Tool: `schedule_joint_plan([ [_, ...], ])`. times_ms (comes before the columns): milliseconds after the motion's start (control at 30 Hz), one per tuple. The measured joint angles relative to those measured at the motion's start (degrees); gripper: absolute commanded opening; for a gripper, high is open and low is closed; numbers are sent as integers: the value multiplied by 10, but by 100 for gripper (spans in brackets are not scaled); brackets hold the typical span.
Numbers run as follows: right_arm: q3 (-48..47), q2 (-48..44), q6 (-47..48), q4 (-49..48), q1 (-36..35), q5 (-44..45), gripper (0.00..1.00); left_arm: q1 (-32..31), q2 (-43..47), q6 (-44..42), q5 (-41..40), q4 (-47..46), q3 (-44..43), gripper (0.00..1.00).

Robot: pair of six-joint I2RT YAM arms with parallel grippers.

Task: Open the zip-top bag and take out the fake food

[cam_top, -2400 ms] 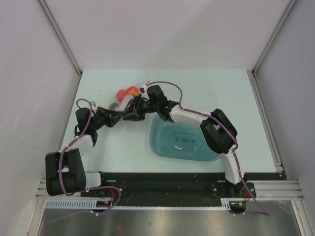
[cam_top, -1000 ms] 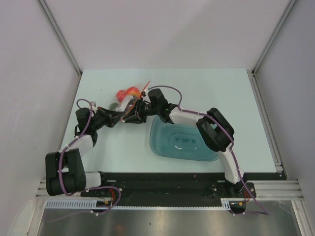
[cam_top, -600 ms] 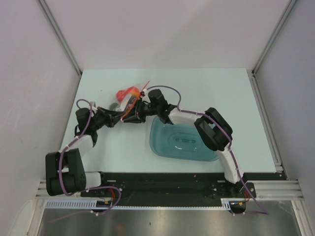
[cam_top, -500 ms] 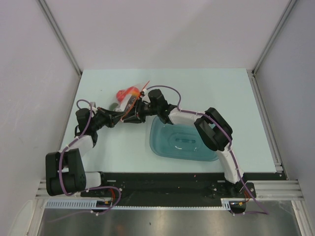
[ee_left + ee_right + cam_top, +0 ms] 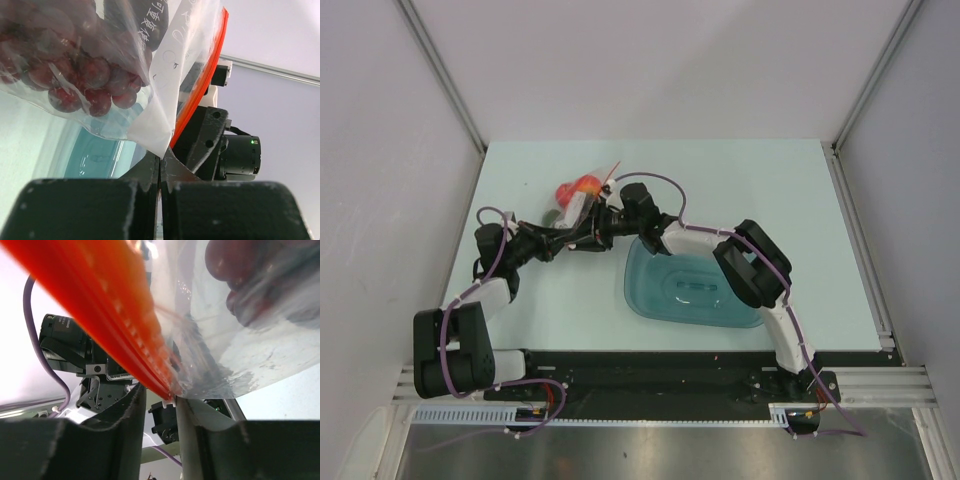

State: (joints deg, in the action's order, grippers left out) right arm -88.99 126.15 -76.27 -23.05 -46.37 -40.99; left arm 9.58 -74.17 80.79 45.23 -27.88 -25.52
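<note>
Nearest the bases: noted teal tub (image 5: 650, 295) on table (image 5: 770, 190), just right of the work. Beyond it, found left gripper (image 5: 160, 167) pinched tight on a clear fold of the zip-top bag (image 5: 579, 206), below the mouth. Found right gripper (image 5: 161, 397) facing it, jaws still closing on the orange zip strip (image 5: 115, 325) at the lip. Logged bag between the two, over table's left-middle. Farther in, saw fake food (image 5: 570, 189) inside the plastic: grapes (image 5: 85, 82), red and orange pieces. Could not tell whether strip is parted anywhere. Judged: only left grip set, opening pull not begun. Left to do: spread mouth, remove all fruit.
</note>
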Motion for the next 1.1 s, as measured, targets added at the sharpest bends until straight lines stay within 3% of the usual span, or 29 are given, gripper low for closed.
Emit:
schedule_joint_plan([
  [533, 26, 0, 0, -12, 1, 1, 27, 0, -1, 2, 1, 0, 0, 0],
  [733, 29, 0, -2, -22, 2, 1, 17, 0, -1, 2, 1, 1, 0, 0],
  [867, 29, 0, -3, -26, 2, -2, 0, 0, -1, 2, 1, 1, 0, 0],
  [1100, 33, 0, -2, -23, 3, -10, 0, 0, -1, -21, 0, 31, -3, 0],
])
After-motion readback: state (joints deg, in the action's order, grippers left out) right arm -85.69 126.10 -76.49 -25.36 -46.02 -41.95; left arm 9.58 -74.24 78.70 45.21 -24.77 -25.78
